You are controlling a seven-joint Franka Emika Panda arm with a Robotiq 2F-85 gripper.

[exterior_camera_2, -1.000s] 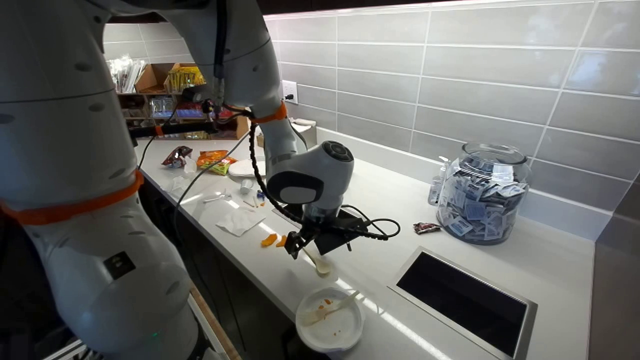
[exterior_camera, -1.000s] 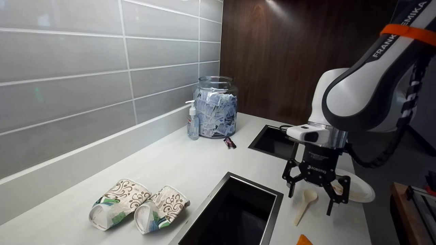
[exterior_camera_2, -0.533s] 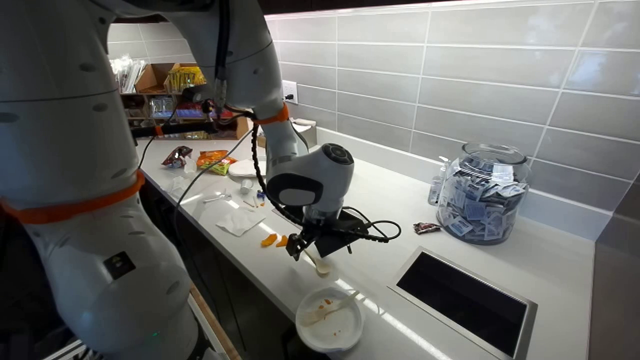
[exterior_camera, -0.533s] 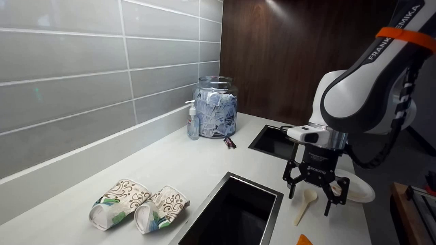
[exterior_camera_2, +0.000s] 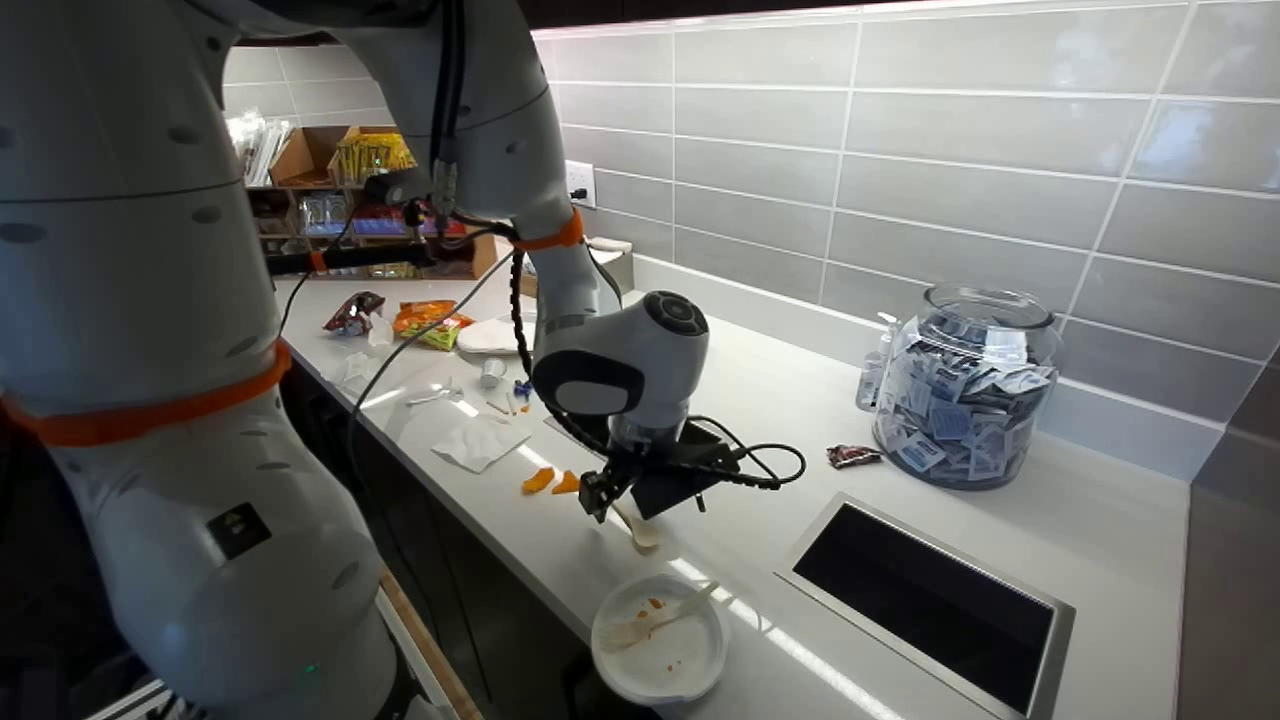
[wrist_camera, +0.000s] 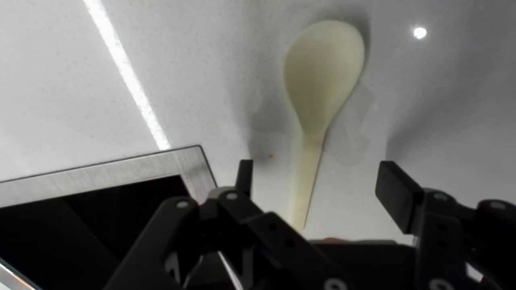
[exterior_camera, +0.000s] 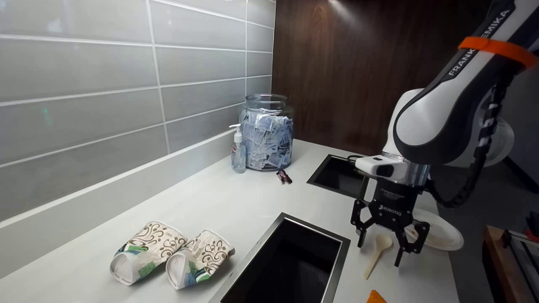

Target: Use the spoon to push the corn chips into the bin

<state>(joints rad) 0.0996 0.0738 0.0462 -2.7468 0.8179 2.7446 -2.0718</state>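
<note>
Claw [exterior_camera: 379, 251] marked ROBOTIQ | jaws apart above spoon [wrist_camera: 324, 68] | arm [exterior_camera: 425, 120] lettered FRANK, EMIKA either side of orange band [exterior_camera: 499, 50]

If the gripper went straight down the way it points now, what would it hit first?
Most likely the white countertop; the open gripper appears lined up to straddle the cream spoon, though depth and alignment are hard to judge.

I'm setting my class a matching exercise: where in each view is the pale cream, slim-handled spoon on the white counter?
In an exterior view: the spoon, lower right.
In an exterior view: the spoon, below centre.
In the wrist view: the spoon, just right of centre.
Shared landmark: the open, black, two-fingered pincer.
</note>
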